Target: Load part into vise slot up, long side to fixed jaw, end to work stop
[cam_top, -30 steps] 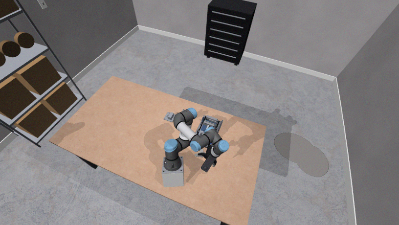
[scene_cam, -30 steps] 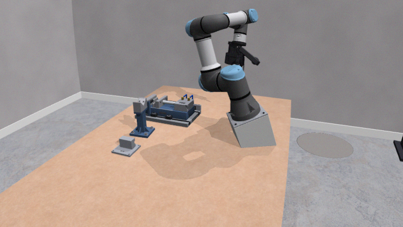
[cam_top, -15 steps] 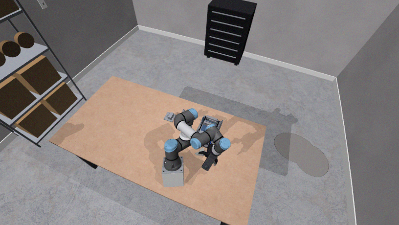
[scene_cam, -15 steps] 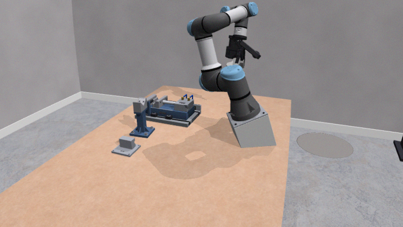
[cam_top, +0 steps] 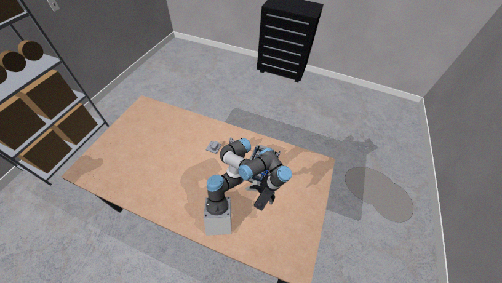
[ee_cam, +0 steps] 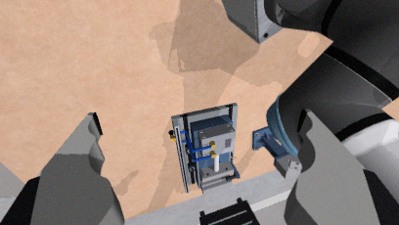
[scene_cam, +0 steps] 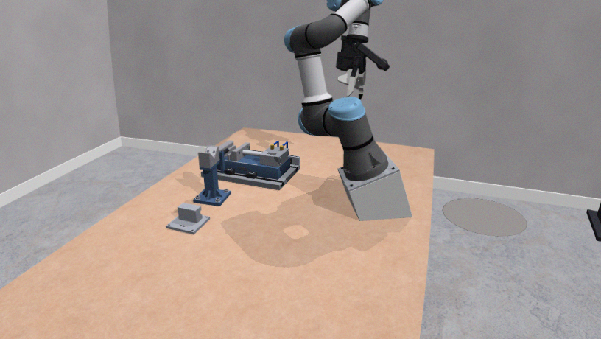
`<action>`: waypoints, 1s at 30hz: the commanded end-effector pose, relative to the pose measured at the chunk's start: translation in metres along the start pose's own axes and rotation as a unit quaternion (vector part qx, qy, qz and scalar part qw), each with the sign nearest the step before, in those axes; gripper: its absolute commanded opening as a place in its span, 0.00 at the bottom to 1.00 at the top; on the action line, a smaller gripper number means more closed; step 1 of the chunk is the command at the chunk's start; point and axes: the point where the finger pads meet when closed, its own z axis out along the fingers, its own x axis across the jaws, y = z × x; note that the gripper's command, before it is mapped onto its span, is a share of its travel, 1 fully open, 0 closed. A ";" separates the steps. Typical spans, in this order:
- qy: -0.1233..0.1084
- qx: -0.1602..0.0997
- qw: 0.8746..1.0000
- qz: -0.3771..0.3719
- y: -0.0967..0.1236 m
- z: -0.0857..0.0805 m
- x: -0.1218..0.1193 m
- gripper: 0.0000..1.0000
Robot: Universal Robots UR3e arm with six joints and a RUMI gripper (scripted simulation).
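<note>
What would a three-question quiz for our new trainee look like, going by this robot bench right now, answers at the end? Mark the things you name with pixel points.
1. True or false: the part (cam_top: 214, 145) (scene_cam: 189, 213) sits in the vise (scene_cam: 261, 168) (ee_cam: 214, 139).
2. Multiple choice: the gripper (cam_top: 261, 192) (scene_cam: 354, 90) (ee_cam: 199, 112) is (a) shut on the part, (b) open and holding nothing, (c) resting on the V-block.
3. Fill in the blank: the V-block (scene_cam: 209, 157) (ee_cam: 293, 165) stands on a post coloured ____.

Key: 1 false; 2 b; 3 blue.

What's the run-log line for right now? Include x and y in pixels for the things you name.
claw (cam_top: 262, 194) (scene_cam: 356, 89) (ee_cam: 199, 112): open | part (cam_top: 214, 145) (scene_cam: 189, 213): on infeed plate (cam_top: 208, 149) (scene_cam: 174, 225) | V-block (scene_cam: 208, 158) (ee_cam: 293, 165): unoccupied | vise (cam_top: 256, 178) (scene_cam: 261, 169) (ee_cam: 212, 134): unloaded
</note>
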 end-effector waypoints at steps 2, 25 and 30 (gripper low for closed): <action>0.003 0.000 1.000 0.000 0.001 -0.009 0.004 1.00; 0.003 0.007 1.000 -0.025 0.005 -0.010 0.002 1.00; 0.003 0.016 0.998 -0.056 0.011 -0.009 0.000 1.00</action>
